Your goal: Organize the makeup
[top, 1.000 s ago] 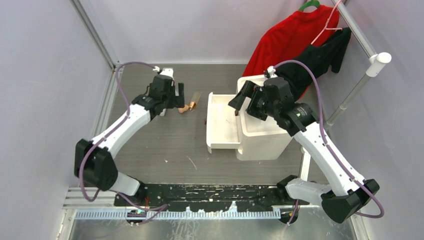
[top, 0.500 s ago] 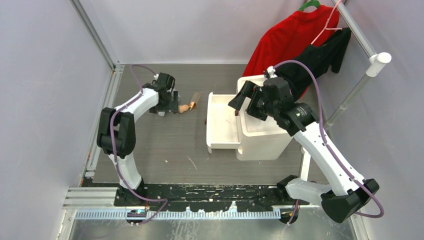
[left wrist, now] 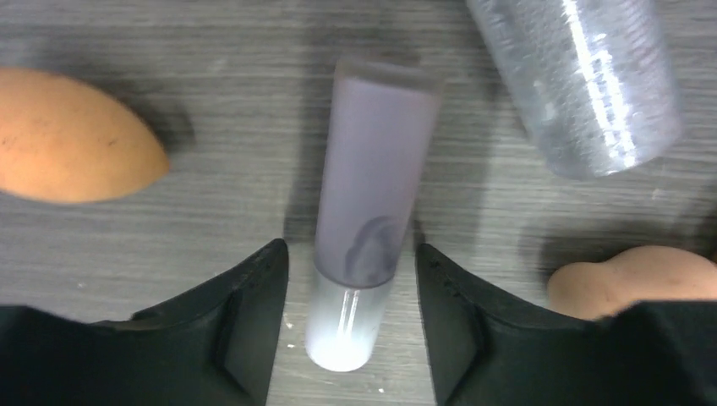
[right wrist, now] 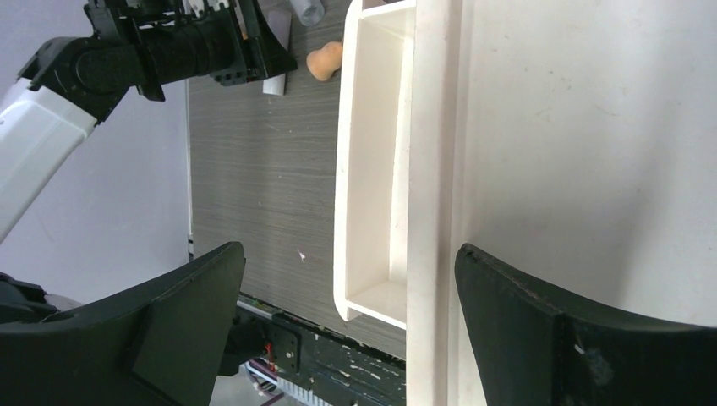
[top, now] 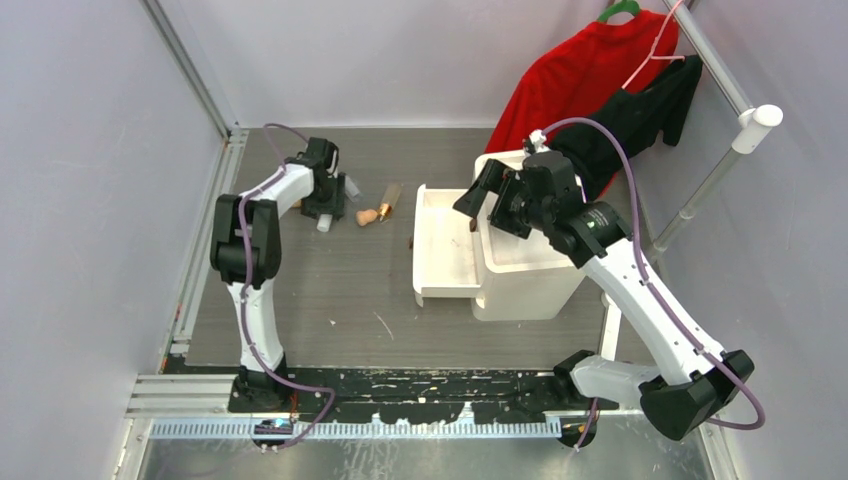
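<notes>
A white tube (left wrist: 372, 169) lies on the grey table between the fingers of my left gripper (left wrist: 351, 254). The jaws stand open, with a narrow gap showing on each side of the tube. An orange sponge (left wrist: 72, 139) lies to its left, a clear vial (left wrist: 583, 76) at the upper right and a pink sponge (left wrist: 630, 279) at the lower right. From above, the left gripper (top: 325, 212) sits low over the tube (top: 323, 226), with the vial (top: 351, 187), the pink sponge (top: 367, 215) and a gold-brown bottle (top: 390, 198) beside it. My right gripper (top: 495, 200) hangs wide open and empty over the white organizer (top: 530, 280).
The organizer's drawer (top: 445, 250) is pulled out to the left and looks empty in the right wrist view (right wrist: 372, 169). Red (top: 580, 70) and black (top: 650, 110) clothes hang on a rack (top: 720, 170) at the back right. A grey wall rail (top: 200, 230) runs along the left.
My left arm has swung its elbow forward and brought its gripper down over the white tube, and the jaws have narrowed round it. The right arm has barely moved.
</notes>
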You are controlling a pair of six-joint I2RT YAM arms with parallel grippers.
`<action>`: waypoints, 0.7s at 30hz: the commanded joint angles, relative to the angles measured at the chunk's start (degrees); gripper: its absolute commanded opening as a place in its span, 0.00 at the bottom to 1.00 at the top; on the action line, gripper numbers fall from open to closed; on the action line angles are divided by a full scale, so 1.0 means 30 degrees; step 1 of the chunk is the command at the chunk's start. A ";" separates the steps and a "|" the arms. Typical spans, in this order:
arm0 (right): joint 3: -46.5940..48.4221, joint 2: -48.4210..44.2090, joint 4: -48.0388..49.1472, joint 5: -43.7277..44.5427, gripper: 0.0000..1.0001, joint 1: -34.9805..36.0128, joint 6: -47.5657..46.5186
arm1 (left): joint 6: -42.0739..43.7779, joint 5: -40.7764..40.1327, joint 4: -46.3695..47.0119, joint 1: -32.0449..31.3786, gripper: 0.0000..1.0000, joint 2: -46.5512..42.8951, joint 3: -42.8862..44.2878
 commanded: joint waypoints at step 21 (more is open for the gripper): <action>0.0887 -0.0554 0.0032 0.0632 1.00 0.0002 -0.0237 | -0.4688 0.2912 -0.1652 -0.2164 0.00 -1.1344 -0.0684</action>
